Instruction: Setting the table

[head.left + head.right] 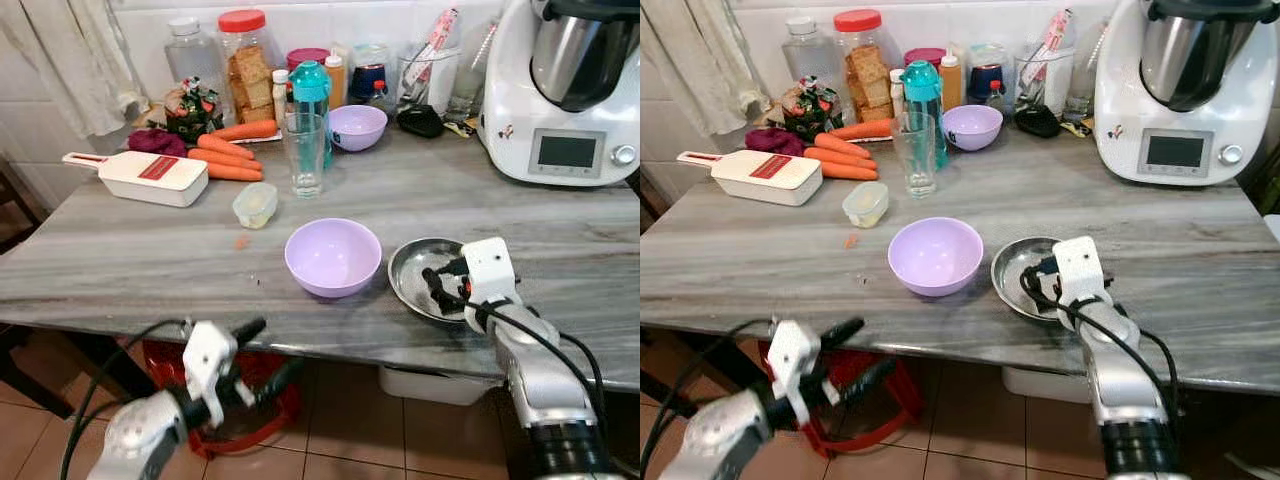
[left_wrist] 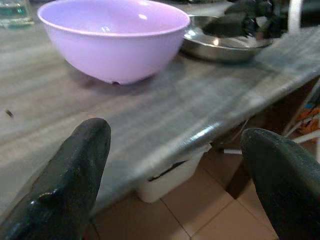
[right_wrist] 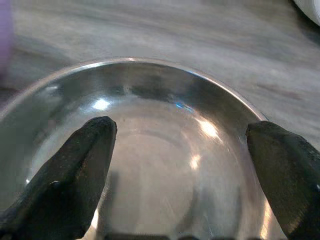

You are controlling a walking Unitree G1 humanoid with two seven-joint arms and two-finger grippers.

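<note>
A lilac plastic bowl point(image 1: 333, 257) stands empty near the front edge of the grey marble table point(image 1: 120, 260). Right beside it lies a shallow steel dish point(image 1: 409, 266). My right gripper point(image 1: 437, 285) hangs open just above the dish's near side, and in the right wrist view its two black fingers point(image 3: 75, 170) straddle the dish's shiny hollow point(image 3: 150, 150) with nothing between them. My left gripper point(image 1: 268, 350) is open and empty, in front of the table edge, to the left of the lilac bowl point(image 2: 112, 37).
At the back stand a second lilac bowl point(image 1: 357, 127), a drinking glass point(image 1: 305, 153), a teal bottle point(image 1: 311, 90), jars and a white kitchen machine point(image 1: 565, 90). Carrots point(image 1: 225, 155), a white slicer point(image 1: 150, 177) and a small lidded tub point(image 1: 256, 204) lie left. A red stool point(image 1: 245, 415) sits under the table.
</note>
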